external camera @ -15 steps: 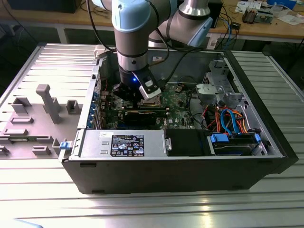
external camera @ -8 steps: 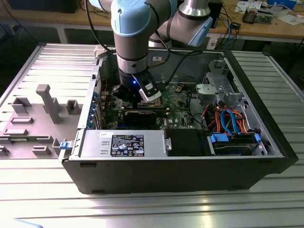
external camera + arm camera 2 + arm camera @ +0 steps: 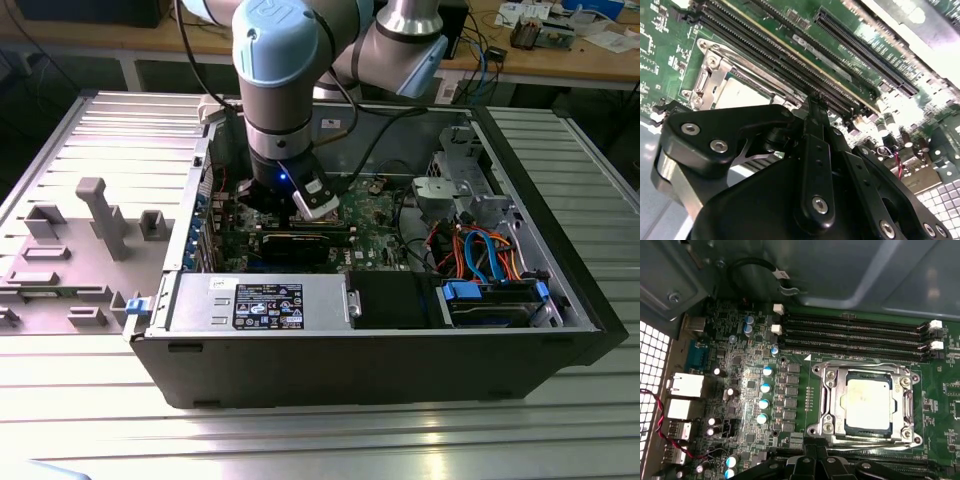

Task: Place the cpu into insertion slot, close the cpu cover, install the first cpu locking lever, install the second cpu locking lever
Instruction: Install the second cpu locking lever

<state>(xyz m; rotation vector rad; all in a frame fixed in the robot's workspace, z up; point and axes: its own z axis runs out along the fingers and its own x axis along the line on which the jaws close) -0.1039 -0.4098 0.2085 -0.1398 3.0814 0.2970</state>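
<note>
The cpu (image 3: 869, 404), a pale silver square, lies flat in the insertion slot (image 3: 866, 432) on the green board. Over it lies the cpu cover (image 3: 832, 400), a silvery frame whose cut-out shows the chip's top. Thin wire levers run along two sides of that frame. In the second wrist view the cpu (image 3: 742, 92) and cover (image 3: 707, 80) sit just beyond my black gripper (image 3: 812, 100), whose fingers meet at the tip with nothing between them. In the first wrist view the gripper (image 3: 815, 450) sits just off the socket's edge. In the exterior view it (image 3: 288, 205) hangs low inside the case.
Long black memory slots (image 3: 855, 335) run beside the socket, and blue-topped capacitors (image 3: 765, 387) stand on its other side. The open computer case (image 3: 560, 330) holds a power supply (image 3: 260, 300), a drive bay (image 3: 495, 300) and coloured cables (image 3: 480, 250). A grey fixture (image 3: 100, 215) stands at the exterior view's left.
</note>
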